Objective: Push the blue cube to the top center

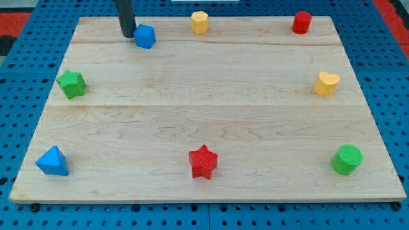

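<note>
Wooden table (211, 121) up top: my tip (127, 34), with no claw to see, touches the blue cube (145, 36), which might bump the yellow block (200, 22) nearby.

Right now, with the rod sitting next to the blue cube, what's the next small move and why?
Probably a short push toward the view's right. My tip sits just left of the blue cube, close to or touching it, and the cube is left of top center. The yellow block lies near there, so keep the push short.
</note>
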`<action>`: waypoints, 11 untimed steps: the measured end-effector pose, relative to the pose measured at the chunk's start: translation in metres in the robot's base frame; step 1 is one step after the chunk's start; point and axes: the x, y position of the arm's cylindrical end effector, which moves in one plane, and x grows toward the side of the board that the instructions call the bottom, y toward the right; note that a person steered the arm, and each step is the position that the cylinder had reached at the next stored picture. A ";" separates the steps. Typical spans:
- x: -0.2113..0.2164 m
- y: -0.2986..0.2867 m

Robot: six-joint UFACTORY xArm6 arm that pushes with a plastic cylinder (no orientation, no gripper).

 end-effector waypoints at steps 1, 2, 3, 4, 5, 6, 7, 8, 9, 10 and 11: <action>0.025 0.002; 0.025 0.025; 0.011 0.052; -0.003 0.055; -0.005 0.040; -0.009 0.040; -0.016 0.057; -0.024 0.077; -0.028 0.093; -0.029 0.101; -0.020 0.101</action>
